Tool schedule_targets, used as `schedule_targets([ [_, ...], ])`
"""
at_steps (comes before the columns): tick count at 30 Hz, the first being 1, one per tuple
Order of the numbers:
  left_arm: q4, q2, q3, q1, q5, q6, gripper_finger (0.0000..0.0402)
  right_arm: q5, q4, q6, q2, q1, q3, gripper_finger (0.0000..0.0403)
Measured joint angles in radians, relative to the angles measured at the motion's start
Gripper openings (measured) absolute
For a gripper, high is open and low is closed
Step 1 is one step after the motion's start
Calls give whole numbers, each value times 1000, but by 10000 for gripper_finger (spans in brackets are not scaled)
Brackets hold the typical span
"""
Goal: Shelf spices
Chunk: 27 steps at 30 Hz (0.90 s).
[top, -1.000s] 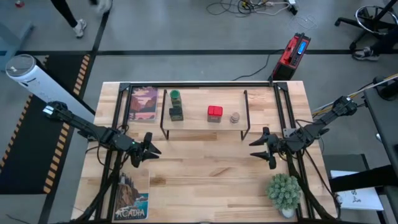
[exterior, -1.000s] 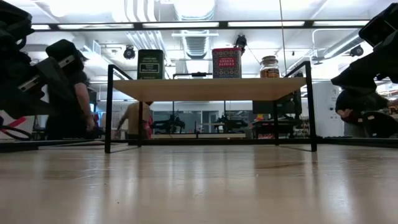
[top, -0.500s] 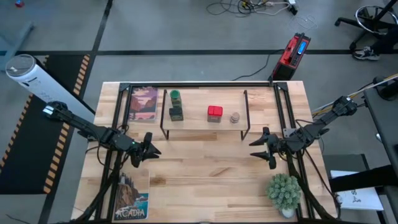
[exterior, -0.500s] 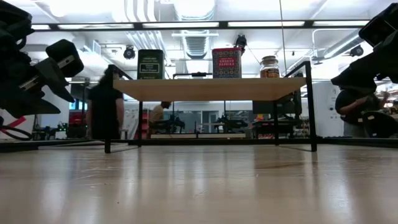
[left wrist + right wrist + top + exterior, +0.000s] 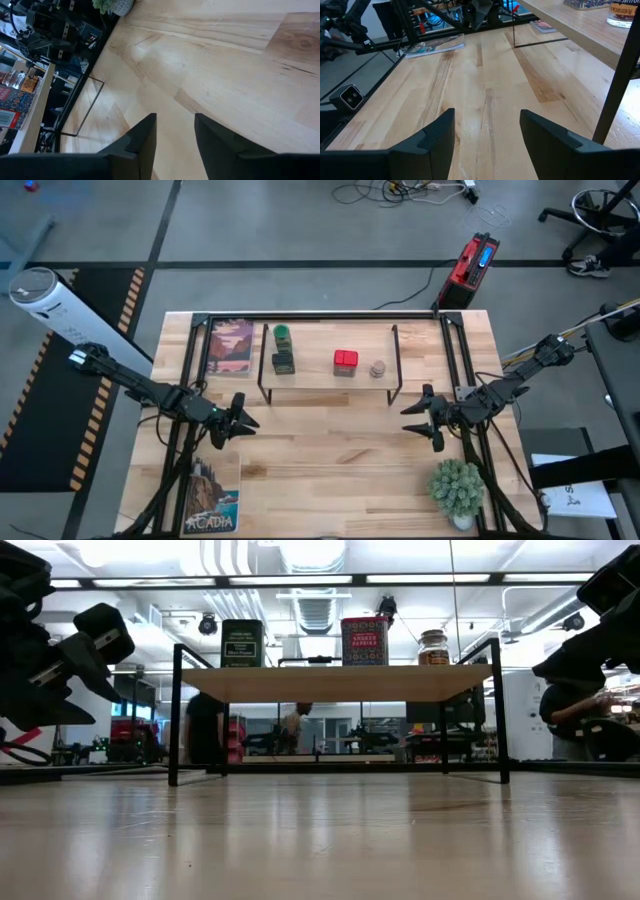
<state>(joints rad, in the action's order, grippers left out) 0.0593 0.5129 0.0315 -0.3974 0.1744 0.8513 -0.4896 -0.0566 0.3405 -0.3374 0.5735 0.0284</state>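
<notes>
With all four spices already standing on the shelf beyond both hands, only background persons have moved; the left hand and right hand remain parted, empty, hovering over the counter, indicating completion.
</notes>
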Motion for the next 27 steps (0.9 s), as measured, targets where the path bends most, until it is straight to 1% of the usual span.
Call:
schedule_targets([
  [7, 1, 0, 0, 0, 0, 0, 129, 0, 0, 0, 0, 0, 0, 199],
  [10, 16, 0, 0, 0, 0, 0, 127, 0, 0, 31, 0, 0, 0, 199],
  [18, 205, 0, 0, 0, 0, -6, 112, 0, -8, 178, 0, 0, 0, 199],
  [21, 276, 0, 1, 0, 0, -54, 107, 0, -8, 191, 0, 0, 0, 199],
  [23, 319, 0, 1, 0, 0, -112, 103, 0, -8, 191, 0, 0, 0, 199],
  [25, 356, 0, 1, 0, 0, -189, 99, 0, -8, 183, 0, 0, 0, 199],
  [27, 376, 0, 1, 0, 10, -302, 95, -3, -8, 173, 0, 0, 0, 199],
])
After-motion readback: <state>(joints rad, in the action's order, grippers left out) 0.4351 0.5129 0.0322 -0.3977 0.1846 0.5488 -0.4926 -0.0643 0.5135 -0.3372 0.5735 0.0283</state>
